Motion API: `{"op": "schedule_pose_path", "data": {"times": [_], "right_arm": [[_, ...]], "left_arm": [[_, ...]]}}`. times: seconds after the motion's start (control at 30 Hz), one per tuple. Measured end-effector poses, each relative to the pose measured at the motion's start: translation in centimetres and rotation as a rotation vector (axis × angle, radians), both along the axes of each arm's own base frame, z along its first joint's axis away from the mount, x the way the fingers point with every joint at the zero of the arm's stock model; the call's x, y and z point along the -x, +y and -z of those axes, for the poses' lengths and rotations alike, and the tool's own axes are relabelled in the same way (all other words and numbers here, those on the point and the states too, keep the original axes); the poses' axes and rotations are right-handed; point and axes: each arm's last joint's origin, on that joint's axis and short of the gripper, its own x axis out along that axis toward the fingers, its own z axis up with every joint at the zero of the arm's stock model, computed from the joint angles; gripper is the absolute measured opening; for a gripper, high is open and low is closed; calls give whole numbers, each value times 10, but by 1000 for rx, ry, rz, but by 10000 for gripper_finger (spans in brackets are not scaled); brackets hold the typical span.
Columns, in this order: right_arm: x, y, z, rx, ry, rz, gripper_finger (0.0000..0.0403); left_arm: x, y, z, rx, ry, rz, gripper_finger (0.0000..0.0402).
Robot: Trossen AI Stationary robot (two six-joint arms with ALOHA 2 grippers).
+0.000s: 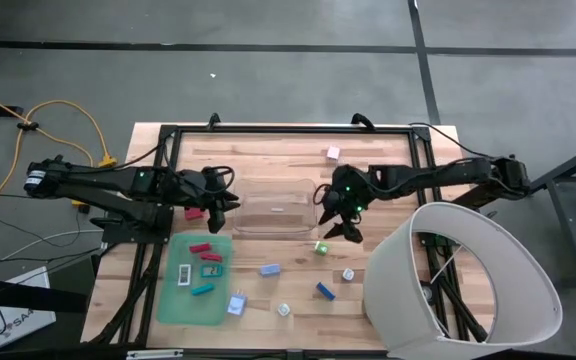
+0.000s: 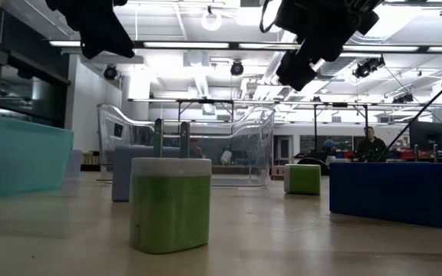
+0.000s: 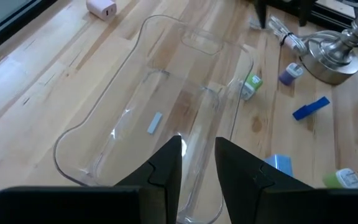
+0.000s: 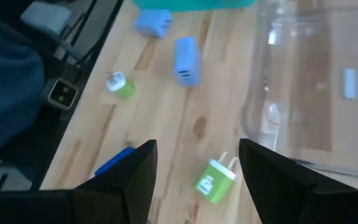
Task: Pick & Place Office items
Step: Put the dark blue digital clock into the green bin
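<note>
**A:** What's biggest, and what's cut off?
**B:** The pale wooden table [image 1: 268, 150]. A large white lampshade-like cone [image 1: 468, 280] covers its right near corner. Next, the green tray [image 1: 173, 300], then the clear rectangular plastic bin [image 1: 273, 205], with one small grey-blue strip [image 3: 155, 122] lying flat inside it.

**A:** And the small office items, counted?
**B:** In the tray: two red, two teal, and one white flat piece [image 1: 184, 273]. On bare wood: blue pieces [image 1: 325, 290], a pink block [image 1: 333, 153] beyond the bin, and a green plug-like block [image 1: 321, 247]. A few tiny ones near the front edge are hard to make out.

**A:** The grippers?
**B:** The left gripper [image 1: 220, 203] hangs above the bin's left end, fingers nearly together, holding nothing. The right gripper [image 1: 347, 226] is spread wide and empty, just beside the bin's right end, with the green block below it, between the fingers in its wrist view.
</note>
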Motion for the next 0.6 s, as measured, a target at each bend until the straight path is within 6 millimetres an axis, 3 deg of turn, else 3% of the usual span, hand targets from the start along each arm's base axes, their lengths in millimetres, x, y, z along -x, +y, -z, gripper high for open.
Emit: {"op": "schedule_pose_path", "data": {"times": [0.33, 0.6], "right_arm": [[-4, 33, -3, 145, -89, -86, 215], [-9, 45, -7, 46, -106, -7, 215]], "left_arm": [[0, 0, 0, 0, 0, 0, 93], [0, -1, 0, 10, 1, 20, 93]]}}
